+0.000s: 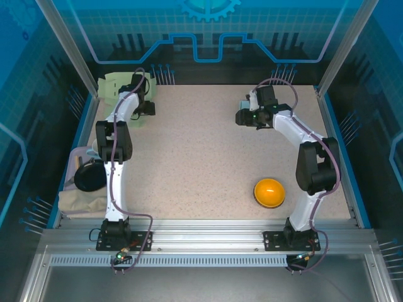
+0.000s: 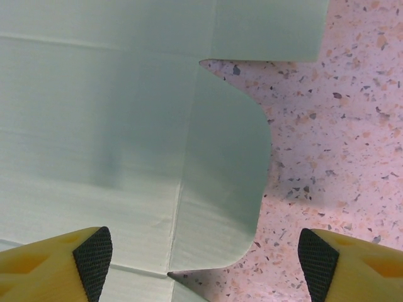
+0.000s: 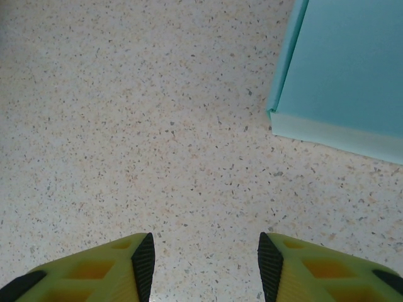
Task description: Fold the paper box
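- Left arm at full stretch: its end effector [image 2: 203, 255] hangs over the flat paper box [image 2: 94, 126], an unfolded pale green sheet lying at about 11 o'clock on the speckled tabletop [image 1: 189, 157], in the far left corner.
- Seen from the left wrist, the jaws stand wide apart and grip nothing. One black pad [image 2: 94, 261] sits above the creased sheet at 7 o'clock in that view, and the other is over bare tabletop at 5 o'clock.
- Between the pads lies a rounded flap [image 2: 223, 182] of the sheet, flat or nearly so, casting a soft shadow on the stone-pattern surface at its 3 o'clock side.
- Straight fold lines cross the sheet, and a square-cut panel runs along the top edge of the view.
- Right arm reaching to about 1 o'clock on the tabletop: its end effector [image 3: 206, 261] is open, with nothing between the jaws and only speckled surface below.
- A teal box [image 3: 352, 69] — already standing with a flat top and a pale side wall — rests at 2 o'clock in the right wrist view, apart from the jaws.
- An orange bowl, open side up, sits at about 4 o'clock on the tabletop, near the right arm's base.
- At 8 o'clock, by the left edge, lie a black round object [image 1: 88, 177] and a beige cloth [image 1: 79, 202] (their details are too small to make out).
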You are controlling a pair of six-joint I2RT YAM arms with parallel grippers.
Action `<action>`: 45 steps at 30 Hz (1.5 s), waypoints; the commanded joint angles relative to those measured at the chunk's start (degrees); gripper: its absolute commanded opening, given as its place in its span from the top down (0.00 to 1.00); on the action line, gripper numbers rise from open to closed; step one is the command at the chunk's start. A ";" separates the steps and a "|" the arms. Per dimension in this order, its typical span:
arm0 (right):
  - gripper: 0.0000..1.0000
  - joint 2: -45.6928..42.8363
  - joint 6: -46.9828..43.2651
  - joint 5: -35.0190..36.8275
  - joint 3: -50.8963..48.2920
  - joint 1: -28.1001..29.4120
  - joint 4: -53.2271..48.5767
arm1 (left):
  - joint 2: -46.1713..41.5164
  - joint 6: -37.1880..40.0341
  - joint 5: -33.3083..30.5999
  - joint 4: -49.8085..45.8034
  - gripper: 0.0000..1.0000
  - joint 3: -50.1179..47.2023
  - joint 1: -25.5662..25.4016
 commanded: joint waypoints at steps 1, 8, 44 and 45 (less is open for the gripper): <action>0.51 -1.37 -0.58 -1.35 -0.95 0.55 -0.40 | 2.29 1.01 -1.28 -0.60 0.20 -0.65 0.24; 0.51 -1.18 -0.25 -2.75 -0.72 0.46 -0.34 | 5.87 -0.13 -4.42 -5.14 0.30 4.89 0.33; 0.50 -26.73 0.94 -0.67 -17.54 2.68 -6.65 | -55.17 -37.28 5.38 3.11 1.00 -52.88 -31.72; 0.50 -28.14 1.13 -0.58 -18.66 2.97 -6.88 | -57.04 -39.47 6.43 4.55 1.00 -55.72 -33.76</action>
